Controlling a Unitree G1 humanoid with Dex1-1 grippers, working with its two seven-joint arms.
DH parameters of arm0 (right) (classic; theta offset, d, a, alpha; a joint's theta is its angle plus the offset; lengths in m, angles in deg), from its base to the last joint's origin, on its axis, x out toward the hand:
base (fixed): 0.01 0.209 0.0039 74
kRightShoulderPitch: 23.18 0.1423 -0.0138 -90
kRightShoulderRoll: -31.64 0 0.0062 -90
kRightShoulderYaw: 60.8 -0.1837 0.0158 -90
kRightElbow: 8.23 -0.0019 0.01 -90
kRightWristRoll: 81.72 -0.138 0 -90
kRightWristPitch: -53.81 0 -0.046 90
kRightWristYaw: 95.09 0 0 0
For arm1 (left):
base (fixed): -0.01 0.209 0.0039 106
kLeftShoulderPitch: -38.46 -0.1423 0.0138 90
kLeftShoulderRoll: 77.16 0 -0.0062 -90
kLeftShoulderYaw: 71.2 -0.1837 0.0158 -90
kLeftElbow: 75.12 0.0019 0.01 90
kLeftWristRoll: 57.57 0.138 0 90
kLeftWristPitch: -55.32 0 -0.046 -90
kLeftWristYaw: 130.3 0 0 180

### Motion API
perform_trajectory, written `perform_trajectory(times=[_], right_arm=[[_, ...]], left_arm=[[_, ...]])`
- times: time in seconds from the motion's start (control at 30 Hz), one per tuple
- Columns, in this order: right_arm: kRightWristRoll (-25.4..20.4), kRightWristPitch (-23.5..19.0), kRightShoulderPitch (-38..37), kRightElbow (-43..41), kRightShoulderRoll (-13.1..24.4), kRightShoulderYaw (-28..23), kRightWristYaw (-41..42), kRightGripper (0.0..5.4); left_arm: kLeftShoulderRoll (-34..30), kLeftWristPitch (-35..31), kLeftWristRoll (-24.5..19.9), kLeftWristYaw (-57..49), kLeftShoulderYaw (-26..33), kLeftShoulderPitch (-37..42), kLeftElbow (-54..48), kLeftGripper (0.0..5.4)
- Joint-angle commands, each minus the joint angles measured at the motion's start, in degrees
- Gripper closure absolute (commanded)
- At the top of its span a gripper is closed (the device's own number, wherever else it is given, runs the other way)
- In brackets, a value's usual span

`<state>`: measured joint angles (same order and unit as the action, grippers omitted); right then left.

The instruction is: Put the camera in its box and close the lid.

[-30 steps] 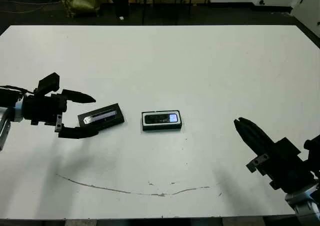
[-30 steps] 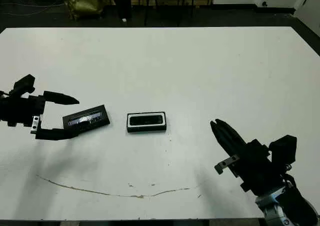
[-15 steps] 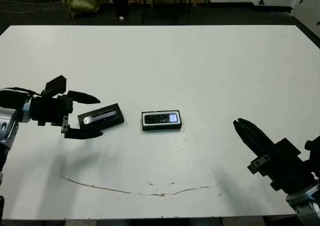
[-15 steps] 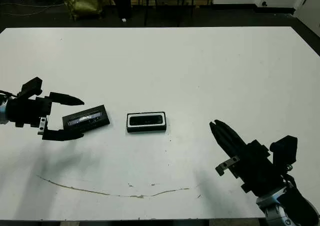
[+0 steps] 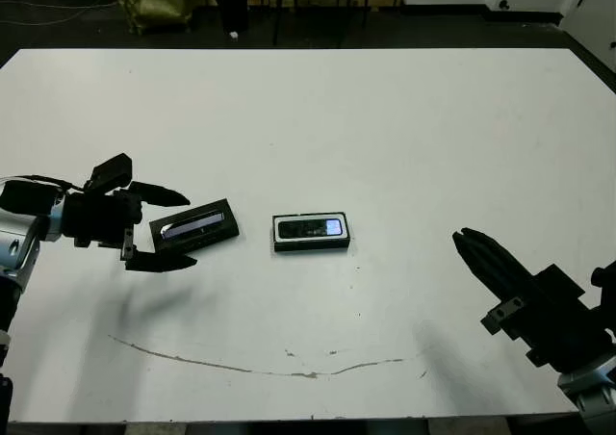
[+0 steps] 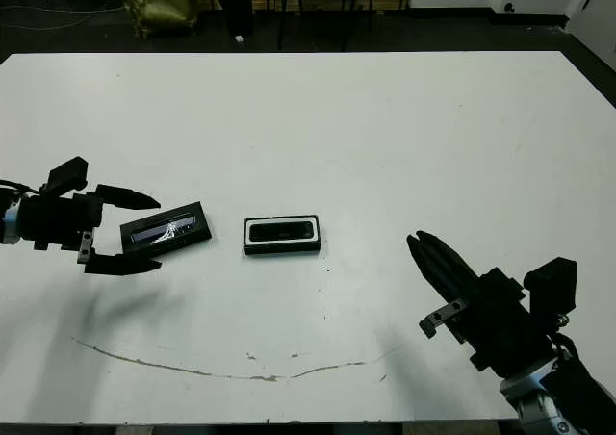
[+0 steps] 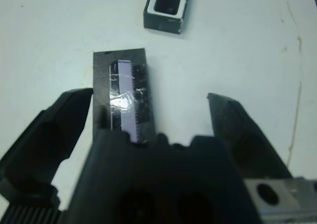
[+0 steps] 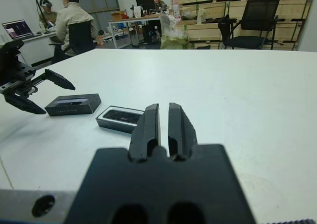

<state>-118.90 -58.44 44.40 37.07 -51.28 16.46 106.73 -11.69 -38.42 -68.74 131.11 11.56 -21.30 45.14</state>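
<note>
Head views: my left gripper (image 5: 171, 229) spreads wide at the lid's (image 5: 195, 225) end; the box (image 5: 310, 231) holding the camera (image 5: 308, 228) lies just beyond. Left wrist: lid between my fingers (image 7: 47, 135), untouched. Right wrist: my right gripper (image 8: 163, 125) is closed, well short of the box.

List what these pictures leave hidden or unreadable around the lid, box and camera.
- Lid: in the left wrist view its near end is covered by the left gripper body.
- Camera in the box: too small in the head views to read details.
- Box: cut by the left wrist picture's edge.
</note>
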Motion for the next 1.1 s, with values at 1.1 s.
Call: perform_trajectory(times=[1.1], right_arm=[[0.76, -1.09, -2.63, -1.76, 0.69, -1.89, -0.83, 5.40]], left_arm=[[2.50, -0.87, 5.03, -1.40, -3.06, 0.86, 10.52, 0.01]])
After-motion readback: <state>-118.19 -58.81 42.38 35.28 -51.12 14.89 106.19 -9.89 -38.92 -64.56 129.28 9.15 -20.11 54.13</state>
